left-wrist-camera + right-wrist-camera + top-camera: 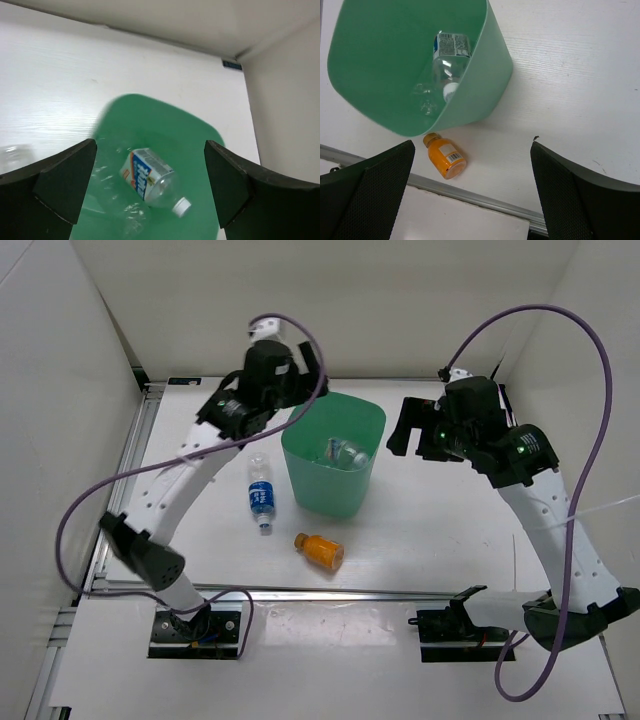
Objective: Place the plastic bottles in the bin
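Left wrist view: clear bottle [125, 215] blurred beside labelled bottle [150, 177] in bin [200, 135]; left claw [150, 187], right claw [472, 187] wide apart.

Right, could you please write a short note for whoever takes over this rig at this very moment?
Grippers: the left gripper is open and empty, above the bin. The right gripper is open and empty, to the right of the bin.
Done: at least two bottles lie in the bin, a labelled bottle and a clear bottle.
Left to do: a blue-label bottle lies on the table left of the bin, and an orange bottle lies in front of it. Nothing touches either.
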You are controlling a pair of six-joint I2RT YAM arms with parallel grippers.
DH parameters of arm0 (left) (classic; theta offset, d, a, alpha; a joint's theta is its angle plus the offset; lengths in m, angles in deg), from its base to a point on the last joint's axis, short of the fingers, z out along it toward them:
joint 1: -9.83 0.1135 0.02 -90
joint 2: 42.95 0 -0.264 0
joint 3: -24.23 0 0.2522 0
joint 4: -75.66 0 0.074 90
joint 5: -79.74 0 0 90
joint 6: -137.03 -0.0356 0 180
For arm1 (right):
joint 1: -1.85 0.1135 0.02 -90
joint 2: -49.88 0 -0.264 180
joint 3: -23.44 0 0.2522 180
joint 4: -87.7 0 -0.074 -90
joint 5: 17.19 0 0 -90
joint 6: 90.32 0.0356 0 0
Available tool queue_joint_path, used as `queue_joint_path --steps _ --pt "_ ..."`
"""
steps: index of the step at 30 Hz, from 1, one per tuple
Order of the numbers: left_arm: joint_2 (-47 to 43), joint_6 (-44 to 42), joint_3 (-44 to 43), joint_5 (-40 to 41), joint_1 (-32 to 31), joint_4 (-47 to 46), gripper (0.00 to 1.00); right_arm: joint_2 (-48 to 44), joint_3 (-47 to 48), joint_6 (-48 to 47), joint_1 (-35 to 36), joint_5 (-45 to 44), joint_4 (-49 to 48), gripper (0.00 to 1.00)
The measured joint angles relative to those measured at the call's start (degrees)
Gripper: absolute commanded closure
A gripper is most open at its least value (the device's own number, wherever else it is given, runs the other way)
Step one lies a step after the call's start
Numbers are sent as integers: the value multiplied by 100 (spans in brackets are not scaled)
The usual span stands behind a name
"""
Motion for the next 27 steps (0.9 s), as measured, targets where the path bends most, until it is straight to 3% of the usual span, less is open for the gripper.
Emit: queue_joint_path --steps 5,9,17,27 --pt "-1425 0 1257 671 634 -168 0 2 -76 0 -39 101 -26 0" --pt "-2015 13 2363 560 1451 -199 0 61 -81 -9 -76 192 -57 0" --pt "-844 9 4146 -640 2203 -442 0 210 -72 -90 -131 302 -140 0" --pt "361 -118 4210 -1613 2470 -828 0 20 -94 -151 -142 337 -146 0"
